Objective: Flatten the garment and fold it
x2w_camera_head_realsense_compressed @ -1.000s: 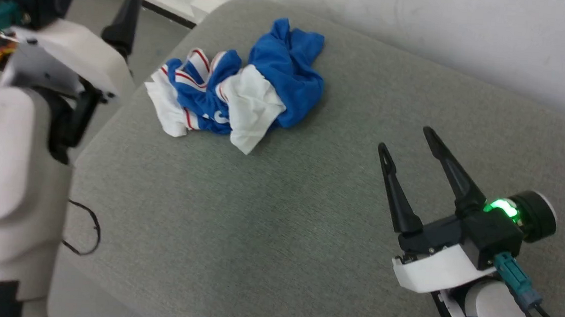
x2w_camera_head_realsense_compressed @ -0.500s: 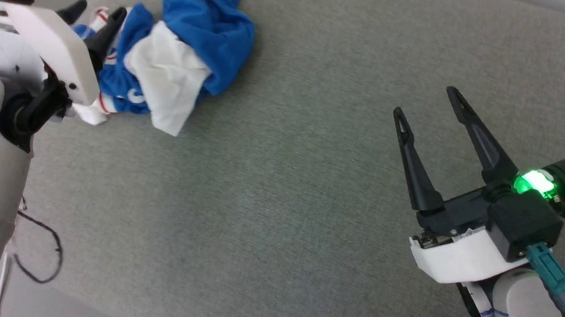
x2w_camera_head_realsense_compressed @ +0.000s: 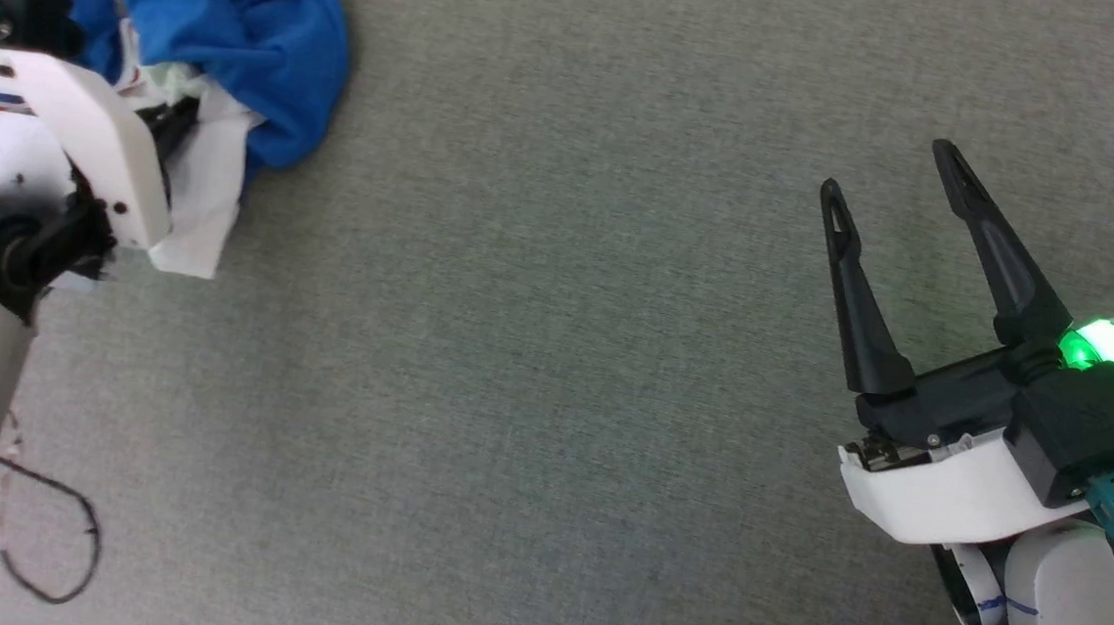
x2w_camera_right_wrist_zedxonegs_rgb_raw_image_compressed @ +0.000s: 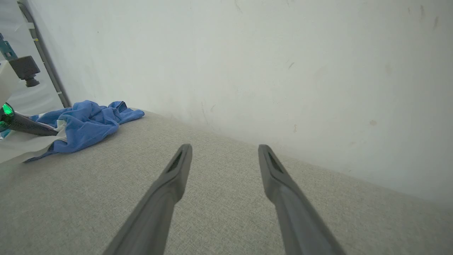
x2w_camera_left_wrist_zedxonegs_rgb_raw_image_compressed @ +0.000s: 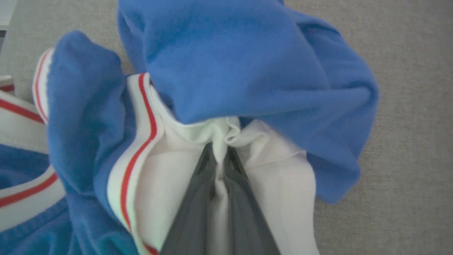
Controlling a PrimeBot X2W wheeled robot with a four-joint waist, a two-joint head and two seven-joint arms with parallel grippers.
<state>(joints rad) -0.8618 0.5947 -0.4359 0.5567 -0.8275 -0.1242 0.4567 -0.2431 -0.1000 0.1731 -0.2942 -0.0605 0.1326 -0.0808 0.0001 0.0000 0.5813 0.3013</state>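
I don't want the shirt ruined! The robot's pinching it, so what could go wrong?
1. The left gripper pinches just a bunched bit of white sleeve, so pulling might drag the whole crumpled garment rather than spread it.
2. The right gripper is open and far away, so a one-handed pull could twist it more.

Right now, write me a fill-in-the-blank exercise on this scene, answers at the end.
1. The left jaws are shut on a ____ fold of the shirt.
2. The right jaws stand ____ over the grey pad, holding nothing.
3. The shirt's trim is striped white and ____.
4. In the head view the shirt lies at the upper ____.
Answers: white; open; red; left.
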